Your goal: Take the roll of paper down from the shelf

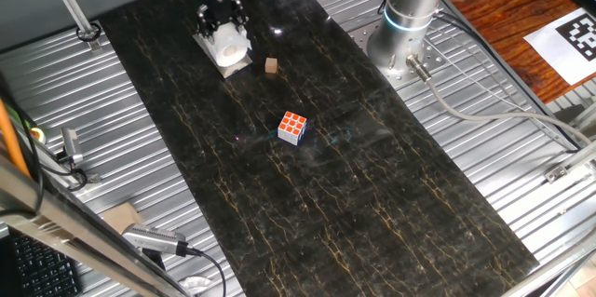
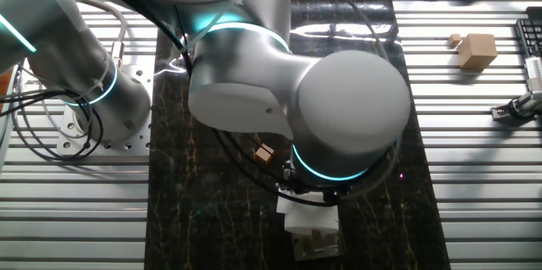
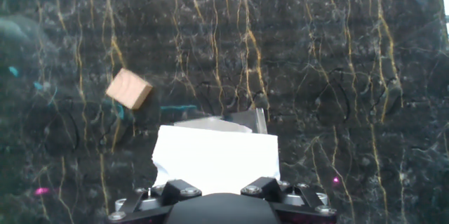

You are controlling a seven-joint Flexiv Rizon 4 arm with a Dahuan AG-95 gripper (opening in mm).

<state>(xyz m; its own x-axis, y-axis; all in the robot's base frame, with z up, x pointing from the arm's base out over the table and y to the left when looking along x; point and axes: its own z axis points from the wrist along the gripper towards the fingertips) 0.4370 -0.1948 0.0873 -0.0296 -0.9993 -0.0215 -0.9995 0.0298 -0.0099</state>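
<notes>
The roll of paper is a fat white cylinder at the far end of the dark mat. It is held just above a small pale shelf plate. My gripper comes down on it from above, with a black finger on either side pressing into the soft paper. In the hand view the roll fills the lower middle, right against the gripper body, and the shelf's clear edge pokes out beyond it. My fingertips are hidden there. In the other fixed view the arm covers most of the roll.
A small tan wooden block lies just right of the shelf and also shows in the hand view. An orange-and-white puzzle cube sits mid-mat. The robot base stands at the mat's far right edge. Ribbed metal table flanks the mat.
</notes>
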